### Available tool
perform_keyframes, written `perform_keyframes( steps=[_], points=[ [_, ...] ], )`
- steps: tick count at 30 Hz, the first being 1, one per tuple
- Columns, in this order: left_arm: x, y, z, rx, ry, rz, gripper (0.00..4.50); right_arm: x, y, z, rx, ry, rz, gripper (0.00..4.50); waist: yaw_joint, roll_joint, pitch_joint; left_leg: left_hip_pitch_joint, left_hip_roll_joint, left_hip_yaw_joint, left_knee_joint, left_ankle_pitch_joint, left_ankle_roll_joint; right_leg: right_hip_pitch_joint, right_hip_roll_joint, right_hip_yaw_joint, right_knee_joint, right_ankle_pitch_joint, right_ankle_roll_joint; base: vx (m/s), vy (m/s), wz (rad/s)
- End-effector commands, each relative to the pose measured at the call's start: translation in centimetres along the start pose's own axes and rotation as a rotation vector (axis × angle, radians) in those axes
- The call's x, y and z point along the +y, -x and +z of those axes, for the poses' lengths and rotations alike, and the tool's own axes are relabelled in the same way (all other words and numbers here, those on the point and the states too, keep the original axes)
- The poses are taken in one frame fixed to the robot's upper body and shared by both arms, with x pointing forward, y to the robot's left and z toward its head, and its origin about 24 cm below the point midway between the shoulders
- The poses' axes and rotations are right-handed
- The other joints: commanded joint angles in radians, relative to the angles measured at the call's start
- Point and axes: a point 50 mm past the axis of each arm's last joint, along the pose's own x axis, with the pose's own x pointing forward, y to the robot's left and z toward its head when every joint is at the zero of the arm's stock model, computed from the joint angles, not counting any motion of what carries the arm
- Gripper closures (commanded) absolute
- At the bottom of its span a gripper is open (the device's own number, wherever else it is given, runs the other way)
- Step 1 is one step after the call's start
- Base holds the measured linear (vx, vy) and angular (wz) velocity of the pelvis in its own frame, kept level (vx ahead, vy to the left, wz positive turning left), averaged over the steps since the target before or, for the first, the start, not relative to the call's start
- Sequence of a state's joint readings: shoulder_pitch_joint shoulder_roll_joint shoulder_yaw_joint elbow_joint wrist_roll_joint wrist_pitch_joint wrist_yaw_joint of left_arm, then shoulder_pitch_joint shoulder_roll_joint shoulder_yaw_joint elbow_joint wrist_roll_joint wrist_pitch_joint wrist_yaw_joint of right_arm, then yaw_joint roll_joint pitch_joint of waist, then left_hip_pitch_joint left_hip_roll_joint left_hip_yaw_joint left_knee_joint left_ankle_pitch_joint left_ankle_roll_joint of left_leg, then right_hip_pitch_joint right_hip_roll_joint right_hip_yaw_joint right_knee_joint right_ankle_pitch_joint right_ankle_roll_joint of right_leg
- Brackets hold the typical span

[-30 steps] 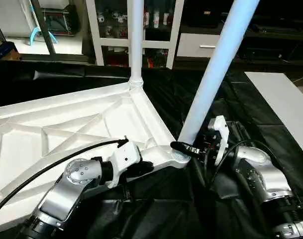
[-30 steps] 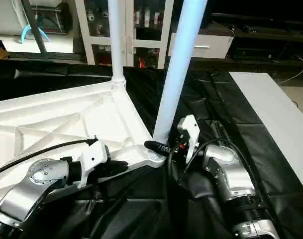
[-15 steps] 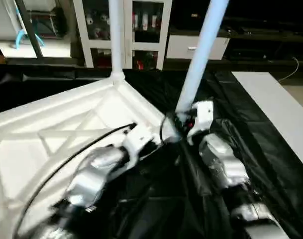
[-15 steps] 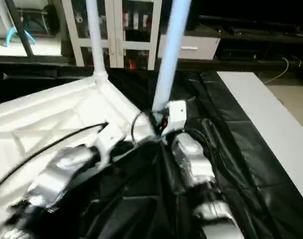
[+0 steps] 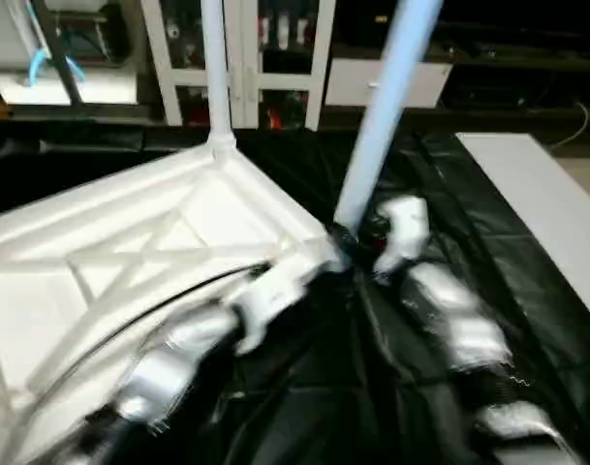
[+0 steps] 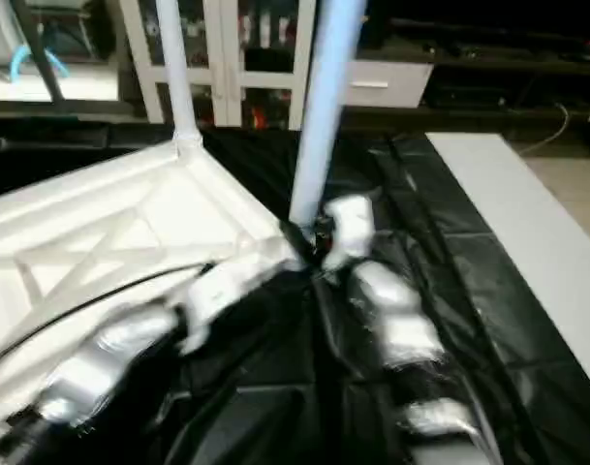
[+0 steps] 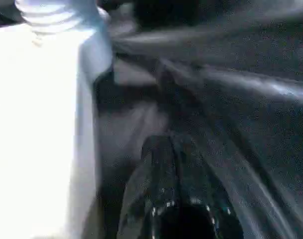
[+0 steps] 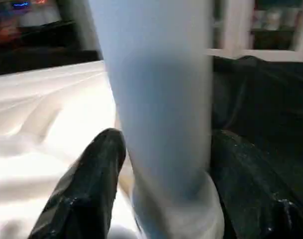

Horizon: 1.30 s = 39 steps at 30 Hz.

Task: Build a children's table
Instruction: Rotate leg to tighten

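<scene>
across the black sheeting (image 5: 420,387) that covers the surface, the white table top (image 5: 130,252) lies upside down, its ribbed underside facing up and filling the robot's left half of the scene. behind it stands a white glass-door cabinet (image 5: 265,48), and off to the robot's right a white flat board (image 5: 546,213) lies on the sheeting, well apart from the top. one leg (image 5: 214,68) stands upright in the far corner socket. a second leg (image 5: 382,107) rises from the near right corner, leaning a little toward the right as it goes up, its foot sitting at the corner socket (image 5: 335,242). the right hand (image 8: 161,199) is pinching that second leg just above its base, one black finger (image 8: 91,184) on each side of the tube and touching it. the left hand (image 7: 183,199) sits low just beside the same corner, next to the edge of the top, with a threaded white end (image 7: 56,15) visible ahead of it; its fingers look pressed together with nothing between them. a black cable (image 5: 130,310) runs along the left forearm across the underside of the top.
</scene>
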<state>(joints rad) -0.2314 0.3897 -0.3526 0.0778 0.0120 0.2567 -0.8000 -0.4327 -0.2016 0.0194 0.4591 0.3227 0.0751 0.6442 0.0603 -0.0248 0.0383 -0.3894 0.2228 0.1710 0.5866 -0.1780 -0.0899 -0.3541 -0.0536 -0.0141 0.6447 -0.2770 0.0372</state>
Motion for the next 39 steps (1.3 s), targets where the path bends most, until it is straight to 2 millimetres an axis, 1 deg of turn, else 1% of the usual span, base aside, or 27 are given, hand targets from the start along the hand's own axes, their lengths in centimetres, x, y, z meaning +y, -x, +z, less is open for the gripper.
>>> perform_keyframes(
  steps=[1,2,3,4,5,7,8,10,11,13,15,16,17,19,20,21,23,26,27,28,29,30,31,34,35,36,39],
  points=[
    [0.0,0.8,0.0,-0.018,-0.004,-0.026,4.5,0.0,0.9,1.0,-0.015,0.02,0.107,1.27,0.003,0.007,-0.047,0.029,0.008,-0.001,-0.063,-0.121,0.011,0.029,-0.046,0.02,-0.066,0.298,-0.184,0.0,0.0,0.0],
    [0.0,1.0,0.0,-0.02,-0.002,-0.029,4.5,-0.3,1.3,1.1,-0.007,0.028,0.122,1.27,0.004,0.012,-0.043,0.03,0.009,0.001,-0.065,-0.151,0.004,0.024,-0.049,0.022,-0.071,0.234,-0.193,0.0,0.0,0.0],
    [0.0,1.1,-0.1,-0.021,-0.002,-0.031,4.5,-0.5,1.6,1.0,-0.001,0.034,0.131,1.27,0.004,0.011,-0.042,0.028,0.01,0.001,-0.067,-0.163,0.001,0.024,-0.051,0.024,-0.074,0.187,-0.202,0.0,0.0,0.0],
    [0.0,1.1,0.0,-0.028,0.0,-0.035,4.5,-0.6,1.8,1.0,0.004,0.037,0.136,1.27,0.005,0.012,-0.042,0.031,0.011,0.002,-0.067,-0.166,0.001,0.021,-0.052,0.024,-0.075,0.172,-0.206,0.0,0.0,0.0],
    [-0.2,1.4,0.7,-0.083,0.017,-0.054,4.5,-1.2,2.8,0.9,0.029,0.055,0.162,1.27,0.004,0.013,-0.041,0.028,0.011,0.002,-0.068,-0.168,0.0,0.021,-0.054,0.025,-0.075,0.149,-0.215,0.0,0.0,0.0],
    [-0.4,1.5,2.3,-0.195,0.043,-0.072,4.5,-1.5,3.5,1.0,0.041,0.058,0.174,1.27,0.008,0.01,-0.041,0.027,0.012,0.004,-0.065,-0.151,0.002,0.023,-0.055,0.026,-0.073,0.169,-0.234,0.0,0.0,0.0],
    [-0.5,1.6,3.2,-0.258,0.065,-0.085,4.5,-1.6,3.7,1.0,0.046,0.058,0.188,1.27,0.012,0.007,-0.043,0.024,0.009,0.006,-0.06,-0.11,0.016,0.026,-0.051,0.026,-0.067,0.232,-0.245,0.0,0.0,0.0],
    [-0.6,1.7,4.4,-0.32,0.087,-0.1,4.5,-1.5,4.0,1.2,0.051,0.061,0.205,1.27,0.014,0.007,-0.044,0.021,0.007,0.006,-0.058,-0.087,0.028,0.027,-0.05,0.025,-0.065,0.267,-0.245,0.0,0.0,0.0],
    [-0.6,1.7,4.9,-0.341,0.091,-0.102,4.18,-1.4,4.1,1.3,0.051,0.061,0.211,1.29,0.015,0.005,-0.045,0.022,0.005,0.007,-0.056,-0.077,0.038,0.028,-0.049,0.026,-0.064,0.286,-0.244,0.0,0.0,0.0],
    [-0.3,1.5,5.6,-0.363,0.088,-0.088,4.18,-1.4,4.1,1.5,0.05,0.06,0.218,1.29,0.016,0.004,-0.046,0.022,0.004,0.008,-0.053,-0.061,0.052,0.029,-0.047,0.026,-0.063,0.304,-0.235,0.0,0.0,0.0],
    [0.2,1.1,6.0,-0.352,0.072,-0.057,3.96,-1.4,4.0,1.5,0.048,0.063,0.219,1.29,0.015,0.007,-0.051,0.022,0.004,0.007,-0.049,-0.034,0.06,0.031,-0.046,0.025,-0.059,0.342,-0.23,0.0,0.0,0.0],
    [0.7,0.6,5.9,-0.31,0.054,-0.02,3.78,-1.5,4.0,1.5,0.048,0.069,0.219,1.29,0.017,0.01,-0.053,0.022,0.003,0.006,-0.047,-0.023,0.06,0.032,-0.044,0.024,-0.056,0.368,-0.229,0.0,0.0,0.0],
    [0.9,0.4,5.8,-0.286,0.046,-0.006,3.76,-1.5,4.0,1.5,0.049,0.073,0.219,1.29,0.015,0.007,-0.053,0.023,0.002,0.007,-0.047,-0.019,0.063,0.031,-0.042,0.024,-0.058,0.38,-0.226,0.0,0.0,0.0],
    [1.7,-0.1,5.1,-0.199,0.012,0.06,3.63,-1.5,4.0,1.5,0.048,0.074,0.221,1.29,0.018,0.011,-0.056,0.023,0.001,0.005,-0.043,0.001,0.066,0.033,-0.042,0.022,-0.052,0.42,-0.217,0.0,0.0,0.0],
    [1.9,-0.2,5.0,-0.184,0.009,0.072,3.63,-1.5,4.0,1.5,0.048,0.075,0.221,1.29,0.018,0.009,-0.056,0.022,0.001,0.005,-0.042,0.002,0.066,0.034,-0.041,0.022,-0.051,0.432,-0.213,0.0,0.0,0.0],
    [2.7,-0.5,4.6,-0.13,-0.004,0.146,3.37,-1.5,4.0,1.6,0.046,0.077,0.22,1.29,0.019,0.012,-0.058,0.022,0.0,0.004,-0.041,0.002,0.064,0.034,-0.04,0.021,-0.05,0.442,-0.208,0.0,0.0,0.0],
    [3.3,-0.8,4.6,-0.108,0.025,0.185,3.3,-1.5,4.0,1.7,0.044,0.077,0.216,1.29,0.022,0.014,-0.06,0.023,0.0,0.003,-0.04,0.009,0.057,0.034,-0.041,0.021,-0.047,0.468,-0.209,0.0,0.0,0.0],
    [3.2,-1.0,4.6,-0.094,0.073,0.171,2.96,-1.5,4.1,1.7,0.044,0.077,0.214,1.29,0.03,0.014,-0.064,0.022,0.001,0.003,-0.037,0.029,0.051,0.034,-0.041,0.018,-0.041,0.512,-0.229,0.0,0.0,0.0],
    [3.0,-1.1,4.3,-0.075,0.099,0.156,2.89,-1.6,4.2,1.7,0.046,0.08,0.211,1.29,0.031,0.017,-0.064,0.022,0.001,0.003,-0.036,0.033,0.051,0.032,-0.041,0.018,-0.04,0.52,-0.234,0.0,0.0,0.0],
    [3.0,-1.1,4.2,-0.072,0.102,0.155,2.86,-1.6,4.2,1.7,0.047,0.08,0.211,1.29,0.031,0.015,-0.063,0.022,0.001,0.004,-0.035,0.034,0.052,0.033,-0.04,0.018,-0.039,0.522,-0.236,0.0,0.0,0.0],
    [2.9,-1.2,4.0,-0.063,0.113,0.151,2.66,-1.6,4.2,1.7,0.048,0.082,0.209,1.29,0.033,0.014,-0.063,0.019,0.0,0.003,-0.036,0.03,0.053,0.034,-0.042,0.017,-0.04,0.516,-0.237,0.0,0.0,0.0],
    [3.0,-1.2,3.7,-0.047,0.102,0.169,2.66,-1.6,4.3,1.7,0.047,0.083,0.208,1.29,0.033,0.016,-0.062,0.02,0.0,0.002,-0.037,0.024,0.053,0.034,-0.042,0.017,-0.041,0.507,-0.238,0.0,0.0,0.0],
    [3.1,-1.3,3.2,-0.02,0.098,0.176,2.44,-1.6,4.3,1.7,0.047,0.083,0.208,1.29,0.032,0.015,-0.063,0.019,0.0,0.002,-0.037,0.018,0.055,0.036,-0.043,0.017,-0.042,0.5,-0.237,0.0,0.0,0.0],
    [3.0,-1.5,2.4,0.034,0.083,0.169,2.4,-1.6,4.3,1.7,0.047,0.083,0.209,1.29,0.032,0.014,-0.065,0.018,-0.001,0.001,-0.035,0.029,0.06,0.039,-0.043,0.017,-0.04,0.513,-0.232,0.0,0.0,0.0],
    [2.5,-1.6,2.2,0.048,0.112,0.123,2.12,-1.6,4.2,1.7,0.049,0.082,0.211,1.29,0.032,0.014,-0.066,0.019,0.0,0.001,-0.035,0.038,0.061,0.038,-0.043,0.017,-0.039,0.524,-0.233,0.0,0.0,0.0],
    [2.3,-1.6,2.1,0.061,0.119,0.109,2.03,-1.6,4.2,1.7,0.052,0.086,0.212,1.29,0.033,0.014,-0.067,0.018,-0.001,0.002,-0.033,0.051,0.063,0.038,-0.042,0.016,-0.036,0.541,-0.238,0.0,0.0,0.0],
    [2.1,-1.5,1.7,0.11,0.105,0.093,2.0,-1.7,4.2,1.7,0.055,0.092,0.213,1.29,0.034,0.013,-0.069,0.018,-0.003,0.003,-0.031,0.061,0.07,0.04,-0.042,0.016,-0.035,0.556,-0.242,0.0,0.0,0.0]
  ],
)
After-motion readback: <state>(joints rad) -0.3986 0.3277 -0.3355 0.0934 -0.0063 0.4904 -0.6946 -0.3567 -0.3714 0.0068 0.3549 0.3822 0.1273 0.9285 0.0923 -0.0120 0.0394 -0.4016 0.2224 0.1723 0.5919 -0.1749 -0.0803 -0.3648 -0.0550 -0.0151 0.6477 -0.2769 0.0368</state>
